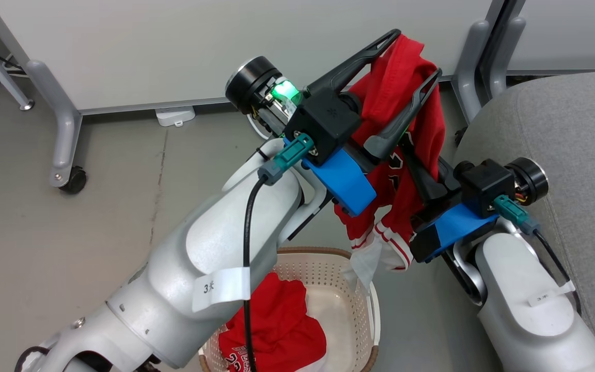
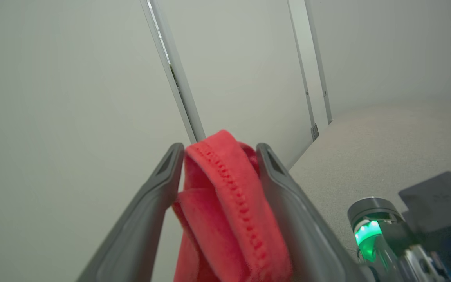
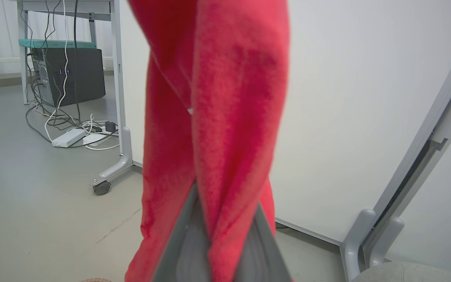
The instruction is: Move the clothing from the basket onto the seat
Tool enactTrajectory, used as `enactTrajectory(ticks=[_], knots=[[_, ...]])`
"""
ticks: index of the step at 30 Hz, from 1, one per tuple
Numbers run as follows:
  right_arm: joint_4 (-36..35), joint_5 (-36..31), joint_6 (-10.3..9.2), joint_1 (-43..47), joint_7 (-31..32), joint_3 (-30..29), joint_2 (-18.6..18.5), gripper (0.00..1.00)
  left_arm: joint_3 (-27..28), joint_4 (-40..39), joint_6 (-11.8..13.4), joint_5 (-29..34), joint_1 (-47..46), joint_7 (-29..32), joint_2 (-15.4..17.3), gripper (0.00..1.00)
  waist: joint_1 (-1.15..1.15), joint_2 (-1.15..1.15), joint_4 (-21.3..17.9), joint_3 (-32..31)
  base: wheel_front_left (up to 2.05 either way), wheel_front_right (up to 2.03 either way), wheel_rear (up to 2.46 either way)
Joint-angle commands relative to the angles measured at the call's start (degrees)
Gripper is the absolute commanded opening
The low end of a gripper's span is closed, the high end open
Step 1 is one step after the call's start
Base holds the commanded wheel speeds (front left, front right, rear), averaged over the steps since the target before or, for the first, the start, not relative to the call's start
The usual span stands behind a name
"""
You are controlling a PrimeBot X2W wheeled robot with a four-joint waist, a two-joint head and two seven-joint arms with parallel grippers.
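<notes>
A red piece of clothing (image 1: 395, 88) hangs in the air above the basket (image 1: 318, 253), beside the grey seat (image 1: 561, 119). My left gripper (image 1: 416, 52) is open, its fingers spread, and a fold of the clothing (image 2: 225, 203) lies loosely between them. Lower on the same garment, my right gripper (image 1: 406, 144) is shut on the cloth, its tips buried in the fabric (image 3: 217, 98). The white striped hem dangles over the basket's rim. Another red garment (image 1: 277, 320) with white print lies inside the basket. The seat (image 2: 386, 149) also rises to the right of the left fingers.
A white partition on grey wheeled feet (image 1: 65, 175) stands behind the basket, with another foot (image 1: 475, 51) close to the seat's corner. A white power strip (image 1: 175, 116) lies by the wall. A desk with a computer tower (image 3: 71, 76) and loose cables (image 3: 69, 137) lies further off.
</notes>
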Motion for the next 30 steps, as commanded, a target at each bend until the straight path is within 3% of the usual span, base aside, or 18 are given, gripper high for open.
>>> enactTrajectory(ticks=[1,14,30], knots=[[-0.4,0.4,0.01,0.8,-0.2,-0.3,0.0,0.0,-0.2,0.2,0.3,0.0,0.3,-0.3,0.0,1.0,0.0,0.0,-0.1,0.1,0.0,0.0,0.0],[-2.1,0.8,0.01,1.1,-0.2,-3.4,-0.3,0.0,-0.5,0.4,0.6,0.3,0.2,-0.3,0.6,1.0,0.0,0.0,-2.4,2.2,0.0,0.0,0.0],[-6.2,0.5,0.02,2.2,-0.2,-11.7,-0.7,0.0,-3.6,1.0,0.2,0.7,1.1,-0.2,1.3,1.0,0.0,0.0,-9.3,6.2,0.0,0.0,0.0]])
